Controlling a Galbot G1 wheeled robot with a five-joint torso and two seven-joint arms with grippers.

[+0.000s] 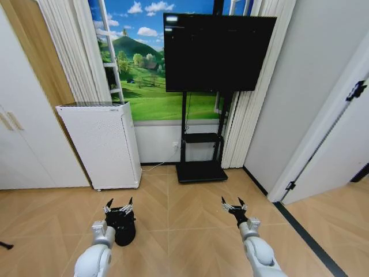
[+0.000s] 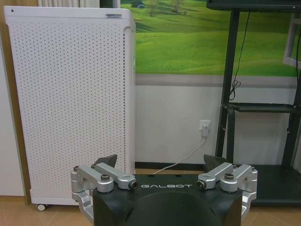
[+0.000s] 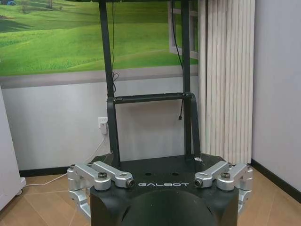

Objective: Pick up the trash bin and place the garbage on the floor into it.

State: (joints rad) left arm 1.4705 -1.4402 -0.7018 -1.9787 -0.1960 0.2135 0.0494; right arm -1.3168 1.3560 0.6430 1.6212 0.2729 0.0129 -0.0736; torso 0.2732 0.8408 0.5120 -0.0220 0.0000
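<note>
In the lower left of the head view, the trash bin (image 1: 123, 226) is sitting on the wooden floor (image 1: 184, 231), its long axis running up the frame, just under the left claw (image 1: 118, 205). That claw is hovering with fingers spread wide, holding nothing; whether it is touching the bin cannot be told. Behind stands a white perforated appliance (image 1: 104, 144), then the TV stand (image 1: 200, 167). At lower right, the right claw (image 1: 233, 204) is hanging wide open and empty above the floor.
</note>
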